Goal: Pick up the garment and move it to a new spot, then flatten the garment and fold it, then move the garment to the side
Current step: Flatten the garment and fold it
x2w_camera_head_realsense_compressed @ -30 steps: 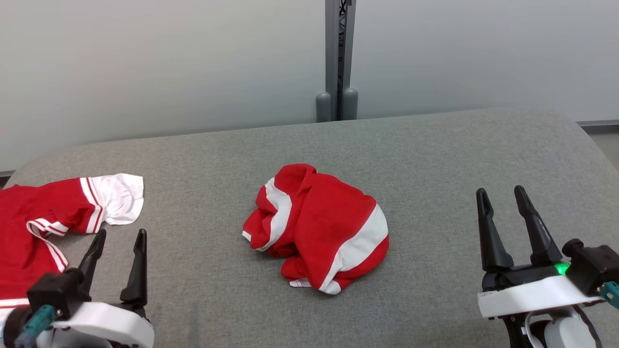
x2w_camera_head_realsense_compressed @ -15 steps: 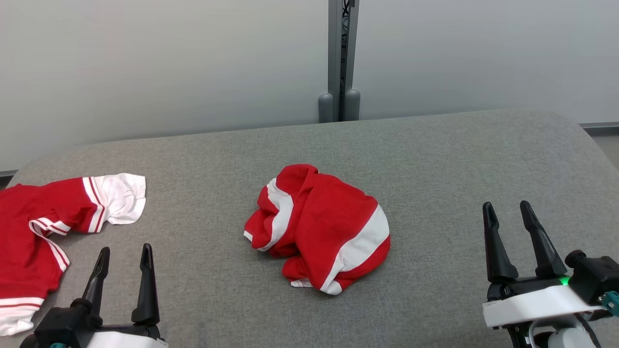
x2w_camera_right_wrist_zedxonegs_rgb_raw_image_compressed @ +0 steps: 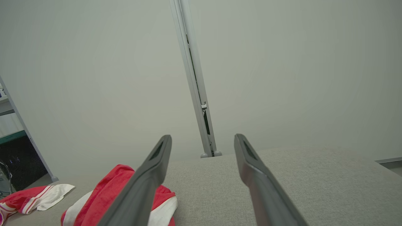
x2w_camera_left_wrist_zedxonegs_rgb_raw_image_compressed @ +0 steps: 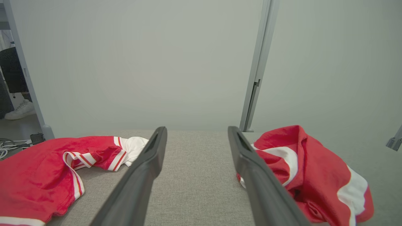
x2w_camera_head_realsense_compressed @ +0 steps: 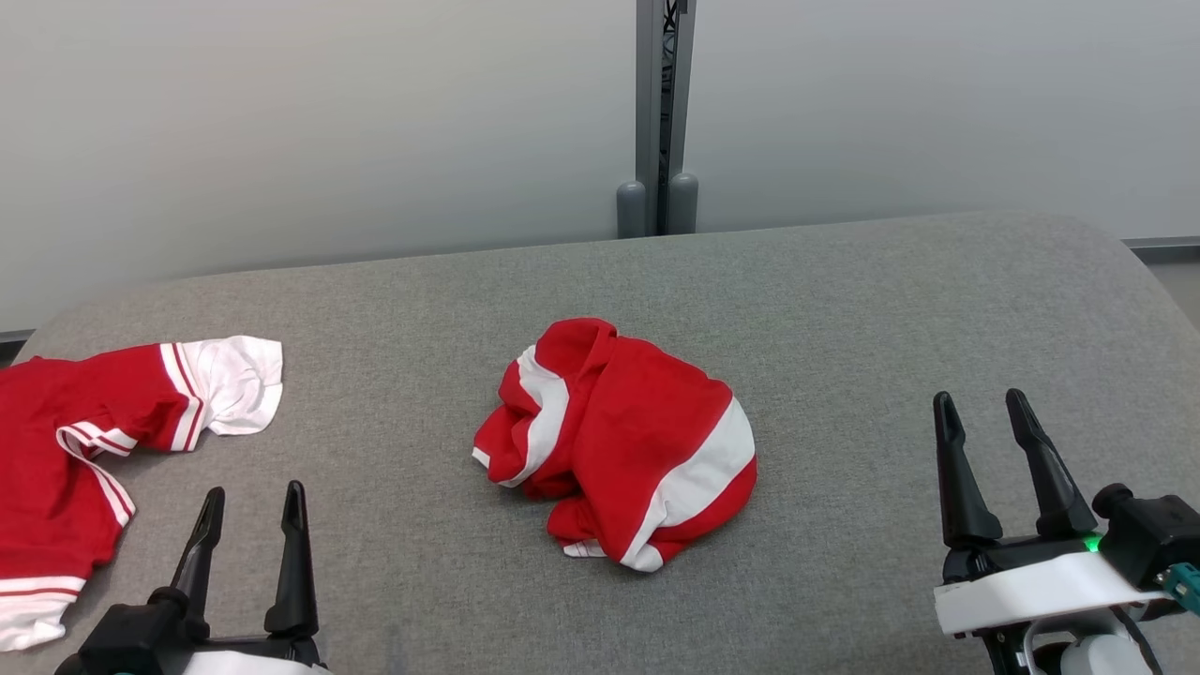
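Observation:
A crumpled red and white garment point(x2w_camera_head_realsense_compressed: 619, 441) lies bunched in the middle of the grey padded table point(x2w_camera_head_realsense_compressed: 844, 309). It also shows to the right in the left wrist view, as the garment point(x2w_camera_left_wrist_zedxonegs_rgb_raw_image_compressed: 314, 175), and low left in the right wrist view, as the garment point(x2w_camera_right_wrist_zedxonegs_rgb_raw_image_compressed: 106, 197). My left gripper point(x2w_camera_head_realsense_compressed: 255, 497) stands open at the near left, well short of the heap. Far to its right my right gripper point(x2w_camera_head_realsense_compressed: 980, 401) is open too, nothing between its fingers.
A second red and white garment point(x2w_camera_head_realsense_compressed: 84, 431) lies spread at the table's left edge, close beside my left gripper. A grey post point(x2w_camera_head_realsense_compressed: 661, 112) stands against the pale wall behind the table. A shoe point(x2w_camera_left_wrist_zedxonegs_rgb_raw_image_compressed: 19, 110) shows on the floor in the left wrist view.
My left gripper has drawn back toward the near edge and slid a little right, off the left garment. My right gripper has dropped slightly. The heap has not moved.

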Motion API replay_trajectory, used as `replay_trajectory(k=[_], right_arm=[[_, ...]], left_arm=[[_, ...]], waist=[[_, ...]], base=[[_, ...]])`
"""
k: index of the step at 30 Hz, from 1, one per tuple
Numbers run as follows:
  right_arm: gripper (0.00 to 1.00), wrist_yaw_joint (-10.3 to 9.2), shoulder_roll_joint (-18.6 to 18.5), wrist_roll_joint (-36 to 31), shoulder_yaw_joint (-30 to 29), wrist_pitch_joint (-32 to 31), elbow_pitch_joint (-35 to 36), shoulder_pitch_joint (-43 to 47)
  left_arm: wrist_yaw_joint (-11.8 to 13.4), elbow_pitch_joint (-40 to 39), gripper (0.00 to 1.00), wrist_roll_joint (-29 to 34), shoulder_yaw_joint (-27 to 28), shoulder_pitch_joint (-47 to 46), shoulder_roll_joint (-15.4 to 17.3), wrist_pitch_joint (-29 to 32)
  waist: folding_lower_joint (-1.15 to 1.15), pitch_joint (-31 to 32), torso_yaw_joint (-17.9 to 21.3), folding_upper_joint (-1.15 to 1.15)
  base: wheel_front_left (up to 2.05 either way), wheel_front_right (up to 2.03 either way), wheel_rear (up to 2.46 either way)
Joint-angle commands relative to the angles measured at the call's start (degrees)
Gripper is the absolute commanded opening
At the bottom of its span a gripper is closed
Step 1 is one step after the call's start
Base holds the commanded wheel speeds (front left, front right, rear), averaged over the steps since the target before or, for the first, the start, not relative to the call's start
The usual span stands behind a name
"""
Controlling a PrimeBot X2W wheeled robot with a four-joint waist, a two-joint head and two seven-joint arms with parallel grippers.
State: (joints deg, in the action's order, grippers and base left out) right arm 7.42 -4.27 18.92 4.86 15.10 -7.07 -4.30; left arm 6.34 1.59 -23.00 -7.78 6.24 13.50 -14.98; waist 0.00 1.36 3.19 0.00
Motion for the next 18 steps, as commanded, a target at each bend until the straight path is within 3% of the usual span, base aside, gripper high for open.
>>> replay_trajectory(k=[1, 18], right_arm=[[1.0, 0.13, -0.4, -0.3, 0.0, 0.1, -0.2, -0.5], [1.0, 0.13, -0.7, 0.1, 0.9, 0.1, -0.7, -1.2]], left_arm=[[-0.3, 0.1, 1.0, 0.5, 0.3, -0.6, 0.0, -0.3], [-3.7, 2.3, 1.0, 2.0, 2.5, -1.2, -2.6, -0.3]], waist=[[0.0, 0.0, 0.0, 0.0], [0.0, 0.2, 0.3, 0.0]], base=[[0.0, 0.0, 0.0], [0.0, 0.0, 0.0]])
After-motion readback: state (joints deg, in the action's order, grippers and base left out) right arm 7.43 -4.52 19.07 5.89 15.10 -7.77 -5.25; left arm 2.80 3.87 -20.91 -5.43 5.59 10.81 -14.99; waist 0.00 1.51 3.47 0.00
